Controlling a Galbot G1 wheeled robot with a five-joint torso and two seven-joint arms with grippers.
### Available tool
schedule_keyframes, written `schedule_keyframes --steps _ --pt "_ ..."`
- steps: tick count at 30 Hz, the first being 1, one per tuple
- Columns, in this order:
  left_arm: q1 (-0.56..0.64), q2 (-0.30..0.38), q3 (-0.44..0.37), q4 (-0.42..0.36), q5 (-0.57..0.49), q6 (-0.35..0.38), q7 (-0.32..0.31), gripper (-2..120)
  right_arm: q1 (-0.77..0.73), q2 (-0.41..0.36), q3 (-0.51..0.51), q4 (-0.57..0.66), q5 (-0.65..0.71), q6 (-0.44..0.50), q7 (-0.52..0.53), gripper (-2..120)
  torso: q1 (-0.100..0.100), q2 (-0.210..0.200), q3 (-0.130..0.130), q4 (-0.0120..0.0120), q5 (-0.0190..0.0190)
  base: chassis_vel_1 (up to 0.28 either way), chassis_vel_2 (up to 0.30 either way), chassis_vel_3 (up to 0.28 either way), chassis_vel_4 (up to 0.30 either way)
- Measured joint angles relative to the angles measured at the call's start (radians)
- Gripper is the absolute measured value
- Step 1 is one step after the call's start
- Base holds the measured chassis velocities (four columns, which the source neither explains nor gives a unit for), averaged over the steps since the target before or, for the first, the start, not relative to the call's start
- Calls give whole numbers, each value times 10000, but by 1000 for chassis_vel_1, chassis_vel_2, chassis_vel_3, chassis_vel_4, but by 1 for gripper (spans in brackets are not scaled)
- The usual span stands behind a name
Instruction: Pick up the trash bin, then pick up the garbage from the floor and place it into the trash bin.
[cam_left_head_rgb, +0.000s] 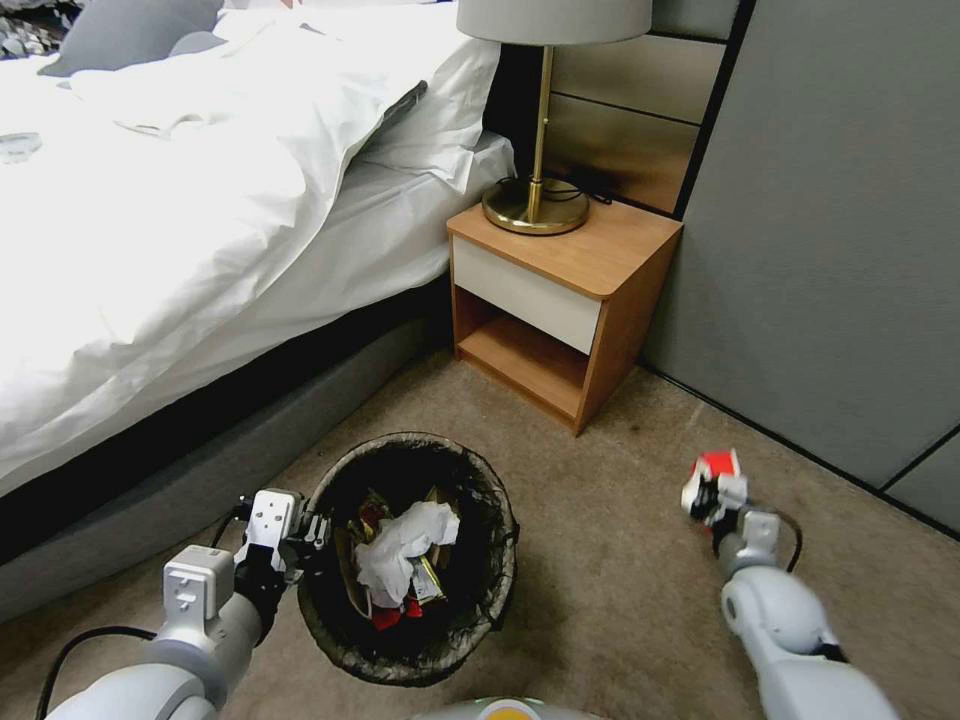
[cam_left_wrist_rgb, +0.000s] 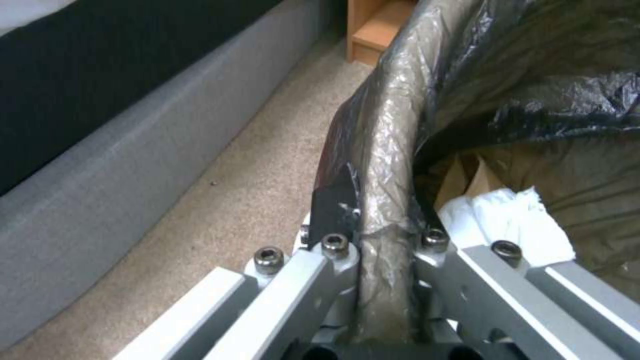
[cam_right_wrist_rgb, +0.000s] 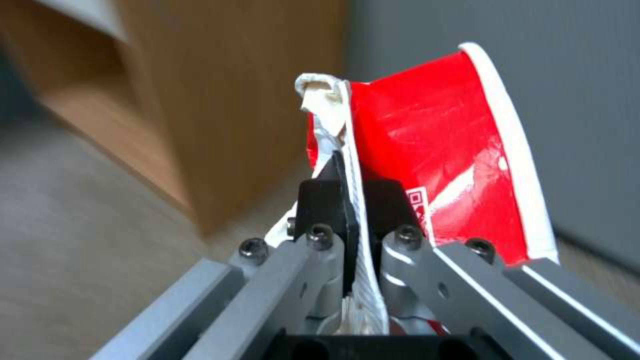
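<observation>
Two claws engaged. Left claw (cam_left_head_rgb: 312, 533): clenched on the bag-covered rim of the small round white plastic trash bin with dark liner (cam_left_head_rgb: 490, 610), at the rim's left side, one finger outside and one inside per the left wrist view (cam_left_wrist_rgb: 383, 235). Bin at centre, beside the grey bed base (cam_left_head_rgb: 200, 480), apparently on the beige carpet floor (cam_left_head_rgb: 620, 560), though contact underneath cannot be confirmed. Already inside: white crumpled tissue (cam_left_head_rgb: 405, 550), brown paper bag (cam_left_wrist_rgb: 467, 177), shiny gold wrapper (cam_left_head_rgb: 428, 580), red scraps.

Right claw (cam_left_head_rgb: 712, 492): clenched on a red-and-white crumpled paper carton (cam_left_head_rgb: 715, 468), pinched at a folded white edge in the right wrist view (cam_right_wrist_rgb: 427, 145), well to the right of the bin, near the wooden nightstand (cam_left_head_rgb: 600, 260) and grey wall panel (cam_left_head_rgb: 830, 220).

Step in hand, judged: transfer of a picked-up piece to the bin. Next move calls for carrying the carton leftward over the bin mouth, then releasing above the opening; steady rim grip needed meanwhile.

Hidden or unclear: white bin wall, masked by the liner. Bin underside. Lower part of the carton behind the claw. Lamp shade top cut off. Further litter on the floor: none discernible, with carpet under the arms concealed.
</observation>
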Motion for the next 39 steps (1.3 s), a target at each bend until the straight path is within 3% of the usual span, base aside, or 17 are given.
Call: schedule_keyframes --steps 2,6,8,14,16,23,39 --pt "4 3 34 0 7 0 0 1 -292 -280 -103 1800 229 -528 -325 0 0 0 0 -3 4 0 0 0 0" --pt "11 1 38 0 12 0 0 1 -378 -424 -437 2859 379 -901 -430 0 0 0 0 -2 2 0 0 0 0" --pt "31 10 29 0 14 4 -6 1 -341 -631 -1164 3961 505 -1276 -438 0 0 0 0 -3 1 0 0 0 0" --pt "37 3 24 0 -12 19 -7 1 -118 -941 -2306 4781 555 -1548 -577 0 0 0 0 -1 4 0 0 0 0" --pt "38 -18 37 0 -16 29 -13 1 -30 -1135 -2808 5178 560 -1591 -1103 0 0 0 0 -2 3 0 0 0 0" --pt "28 -117 161 0 -3 58 -30 1 200 -1489 -3798 5546 874 -1303 -2307 0 0 0 0 -3 4 0 0 0 0" --pt "-19 -288 175 0 121 94 -62 1 1127 -1986 -6751 4870 306 -1061 -3059 0 -1 0 0 -2 4 0 0 0 0"
